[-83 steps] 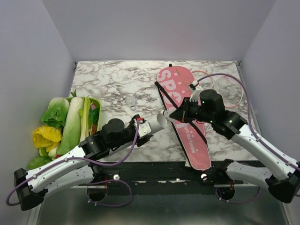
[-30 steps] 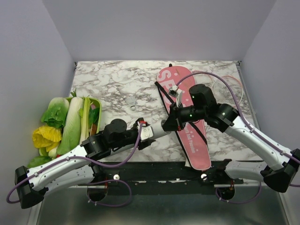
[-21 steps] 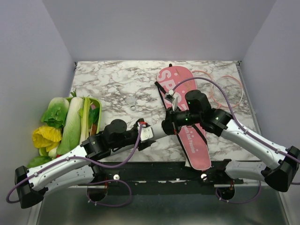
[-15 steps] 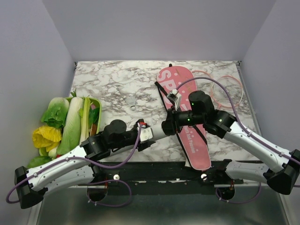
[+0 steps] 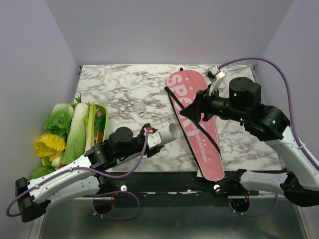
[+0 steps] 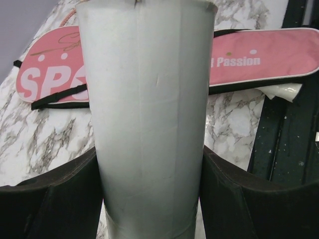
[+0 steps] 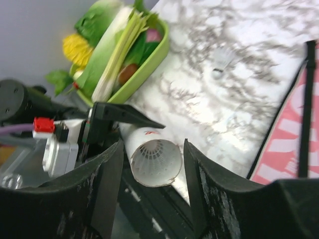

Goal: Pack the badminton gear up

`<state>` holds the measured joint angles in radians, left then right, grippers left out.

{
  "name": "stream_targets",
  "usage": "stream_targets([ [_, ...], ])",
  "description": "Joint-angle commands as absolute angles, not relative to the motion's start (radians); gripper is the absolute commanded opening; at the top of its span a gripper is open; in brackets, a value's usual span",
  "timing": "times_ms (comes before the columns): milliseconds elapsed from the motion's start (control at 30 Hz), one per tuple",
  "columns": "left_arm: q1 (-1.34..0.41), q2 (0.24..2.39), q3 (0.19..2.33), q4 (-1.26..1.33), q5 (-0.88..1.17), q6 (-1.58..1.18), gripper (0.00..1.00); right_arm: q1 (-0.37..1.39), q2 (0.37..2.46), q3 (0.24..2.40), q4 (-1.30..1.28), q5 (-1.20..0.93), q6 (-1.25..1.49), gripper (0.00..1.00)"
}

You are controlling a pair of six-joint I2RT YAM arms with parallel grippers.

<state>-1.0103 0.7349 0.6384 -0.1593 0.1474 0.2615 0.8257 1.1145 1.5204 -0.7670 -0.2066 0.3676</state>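
Note:
My left gripper (image 5: 153, 138) is shut on the white tube (image 5: 168, 133), which slants up and to the right near the table's front edge. In the left wrist view the tube (image 6: 149, 114) fills the gap between both black fingers (image 6: 60, 199). My right gripper (image 5: 191, 110) hangs open over the pink "SPORT" cover (image 5: 202, 144), apart from the tube's mouth. The right wrist view looks between the open jaws into the tube (image 7: 155, 162), where a shuttlecock's white lattice skirt shows. Another shuttlecock (image 5: 139, 107) lies on the marble. The rackets are mostly hidden behind my right arm.
A green tray of leafy vegetables (image 5: 103, 113) stands at the left edge, also in the right wrist view as the green tray (image 7: 149, 59). The cover's black strap (image 5: 185, 113) crosses it. The dark front rail (image 5: 169, 180) runs along the near edge.
My right gripper was shut at the tube's mouth; it has opened and drawn back up and to the right. The left arm still holds the tube.

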Motion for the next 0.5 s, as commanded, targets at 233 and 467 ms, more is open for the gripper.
stream_targets([
  [233, -1.008, 0.755, 0.638, -0.126, -0.311, 0.264, 0.00, 0.686, 1.394, 1.733, -0.761, 0.084, 0.317, 0.62],
  [467, -0.956, 0.788, 0.643, -0.072, -0.547, 0.226, 0.00, 0.581, 1.644, 1.785, -0.614, -0.116, 0.425, 0.60],
])
